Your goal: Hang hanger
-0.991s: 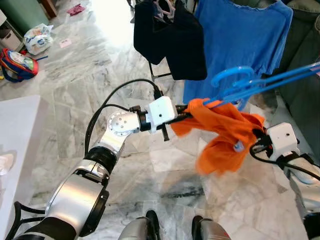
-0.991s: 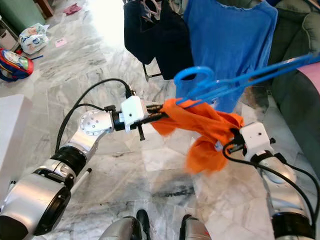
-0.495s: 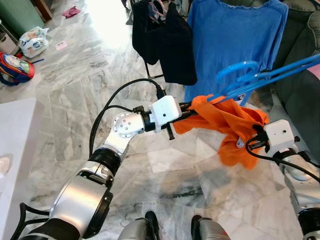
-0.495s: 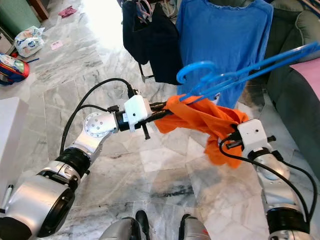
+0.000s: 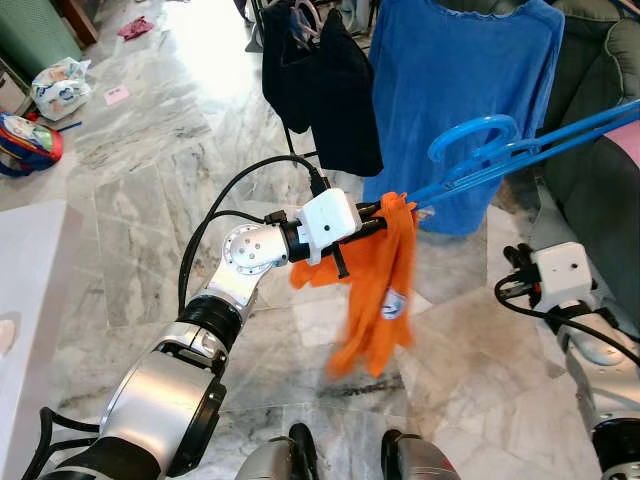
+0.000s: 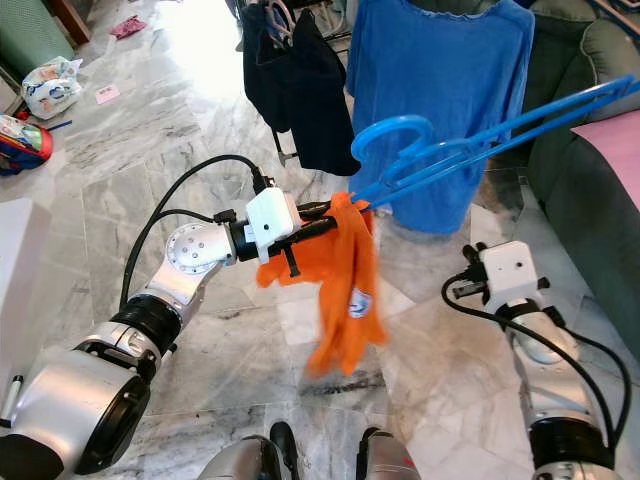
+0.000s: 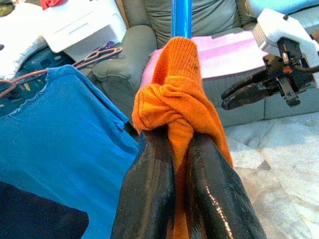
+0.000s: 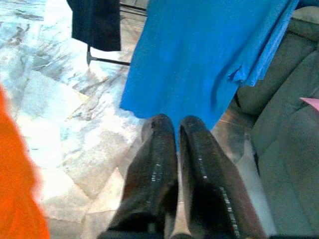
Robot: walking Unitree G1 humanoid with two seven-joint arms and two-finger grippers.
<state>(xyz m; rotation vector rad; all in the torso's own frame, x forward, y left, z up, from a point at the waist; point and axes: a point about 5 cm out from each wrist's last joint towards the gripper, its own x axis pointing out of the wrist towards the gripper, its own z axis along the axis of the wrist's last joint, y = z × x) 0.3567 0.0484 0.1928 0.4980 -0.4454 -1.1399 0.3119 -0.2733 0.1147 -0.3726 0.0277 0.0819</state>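
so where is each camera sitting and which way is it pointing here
Eye views: on the head, looking down at both silver arms, the orange knit garment and the blue plastic hanger.
Left wrist view: along the left gripper, shut on the garment.
Right wrist view: along the shut right gripper, toward the hanging blue shirt.
Shared: garment and blue shirt.

Left arm reaches forward, its claw (image 7: 182, 164) pinched tight; right arm is bent low, its claw (image 8: 177, 144) closed, gripping nothing.
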